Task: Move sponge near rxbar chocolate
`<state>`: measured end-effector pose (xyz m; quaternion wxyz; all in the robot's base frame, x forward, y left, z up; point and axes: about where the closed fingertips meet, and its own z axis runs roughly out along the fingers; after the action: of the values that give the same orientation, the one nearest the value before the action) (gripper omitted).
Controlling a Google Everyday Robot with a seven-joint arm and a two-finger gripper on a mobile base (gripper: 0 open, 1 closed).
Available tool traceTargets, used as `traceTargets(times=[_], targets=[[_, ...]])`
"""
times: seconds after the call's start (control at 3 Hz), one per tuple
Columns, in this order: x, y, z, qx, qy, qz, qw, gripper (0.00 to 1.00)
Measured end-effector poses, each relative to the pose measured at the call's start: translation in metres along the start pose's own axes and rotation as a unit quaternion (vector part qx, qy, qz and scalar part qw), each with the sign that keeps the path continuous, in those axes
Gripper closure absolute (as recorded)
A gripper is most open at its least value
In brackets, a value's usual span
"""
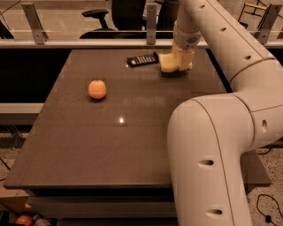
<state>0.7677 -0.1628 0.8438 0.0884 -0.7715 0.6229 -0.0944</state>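
Office chairs (95, 13) and a pale rail (88, 43) stand behind a dark brown worktop (132, 145), which fills most of the single camera view. The robot's white arm (221, 132) curves up the right side and reaches to the far edge.

At that far end the pincer (182, 56) is down at the sponge (167, 62), right against its right part. Whether it is clamped on the foam or merely resting against it, I cannot tell. The sponge sits just beside the rxbar chocolate (142, 59), which lies flat to its left with only a narrow gap between them, so the task looks close to done. An orange fruit (97, 89) rests well apart, nearer the camera on the left.

As a judgement, the sponge should be very light and soft. It will squash under a firm squeeze and spring back on release, and its rough foam should not slip. The best hold would be across its narrower width, near the middle and low on the block, so it does not tip. The glossy bar would probably slide if nudged.
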Motion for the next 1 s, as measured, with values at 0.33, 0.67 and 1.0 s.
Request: traceTargets(times=[0.33, 0.67, 1.0], targets=[[-0.0009, -0.0037, 0.0041, 0.005, -0.001, -0.001, 1.0000, 0.58], [-0.0018, -0.0069, 0.0083, 0.009, -0.001, -0.001, 1.0000, 0.35], [-0.0025, -0.0093, 0.0123, 0.012, -0.002, -0.002, 0.9999, 0.12]])
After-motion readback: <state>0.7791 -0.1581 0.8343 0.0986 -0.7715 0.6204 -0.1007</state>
